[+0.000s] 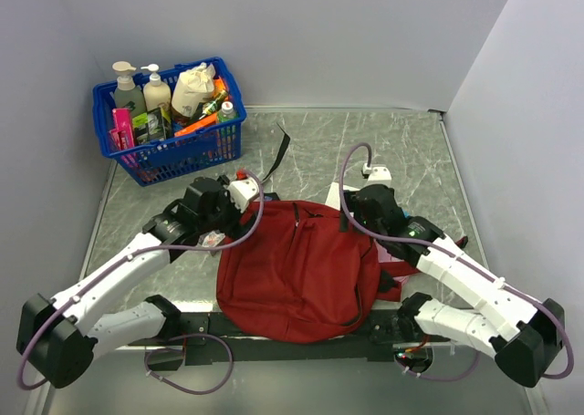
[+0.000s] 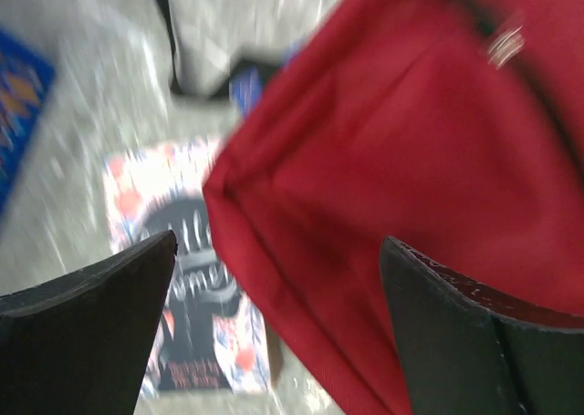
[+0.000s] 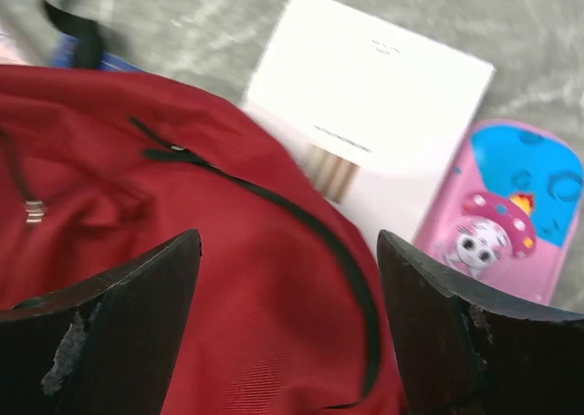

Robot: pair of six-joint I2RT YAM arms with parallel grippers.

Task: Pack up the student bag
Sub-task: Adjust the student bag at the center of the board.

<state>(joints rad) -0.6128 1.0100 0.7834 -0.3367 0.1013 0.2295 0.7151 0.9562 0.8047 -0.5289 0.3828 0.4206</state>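
The top camera sits above and behind my two bases and looks down and forward from far enough to take in the whole table (image 1: 411,150), both my arms, the student bag (image 1: 297,269) and the blue basket (image 1: 169,155) in the far left corner. My left wrist camera looks down past my left gripper (image 2: 278,242) from very close. The view is blurred and holds one corner of the bag and a printed book (image 2: 192,278) beside it. My right wrist camera looks down just as closely through my right gripper (image 3: 287,237), over the bag's zipped edge, a white booklet (image 3: 374,96) and a pink case (image 3: 506,214). The bag's red fabric appears in all three views.
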